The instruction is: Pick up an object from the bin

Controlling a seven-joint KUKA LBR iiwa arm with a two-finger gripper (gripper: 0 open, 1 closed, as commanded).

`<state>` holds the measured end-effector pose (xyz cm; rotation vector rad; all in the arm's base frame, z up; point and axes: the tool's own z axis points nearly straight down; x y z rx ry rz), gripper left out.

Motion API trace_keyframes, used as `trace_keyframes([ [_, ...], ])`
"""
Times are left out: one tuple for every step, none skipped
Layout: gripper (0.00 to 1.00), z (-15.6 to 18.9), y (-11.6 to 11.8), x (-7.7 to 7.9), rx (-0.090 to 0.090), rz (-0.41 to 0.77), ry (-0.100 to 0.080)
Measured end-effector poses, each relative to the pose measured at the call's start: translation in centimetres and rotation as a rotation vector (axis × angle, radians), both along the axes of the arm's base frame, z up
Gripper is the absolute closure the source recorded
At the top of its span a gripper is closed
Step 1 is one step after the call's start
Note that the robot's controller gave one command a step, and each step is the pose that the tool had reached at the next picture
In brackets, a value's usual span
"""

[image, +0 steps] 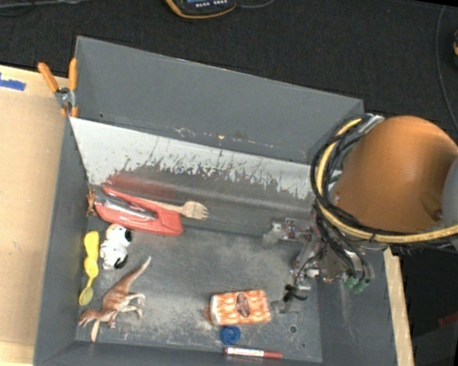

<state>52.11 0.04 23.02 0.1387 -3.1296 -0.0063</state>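
my hand (294, 289) hangs low at the 3 o'clock side of the grey metal bin (213, 123), under my rounded orange wrist cover (391, 175). i cannot tell how far it is open, and i see nothing held in it.

the nearest thing is the orange-and-white patterned packet (240, 307). it lies flat on the bin floor, just beside my hand at about 8 o'clock from it. i take it as the likely pick. a small blue round cap (229, 335) sits just at the packet's 6 o'clock. a thin red-and-white pen (252, 354) lies along the front wall beyond the cap. the brown plastic dinosaur (113, 302) and the red stapler-like tool (139, 212) lie well apart, over at 9 o'clock.

as i judge it, the trouble is that i am beside the packet and not over it. going straight down from here, i could close on nothing, or clip its near edge and shove it onto the cap. the packet lies low and flat, so i might scrape the floor or slip off its top. the sloping wall at 3 o'clock is close and leaves my wrist little room.
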Motion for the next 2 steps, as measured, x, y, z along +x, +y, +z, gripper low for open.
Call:
trace_keyframes([
  [0.0,-3.8,-0.5,-1.6,0.001,0.104,-0.003],
  [0.0,-11.0,-2.6,-1.4,0.0,0.033,-0.006],
])
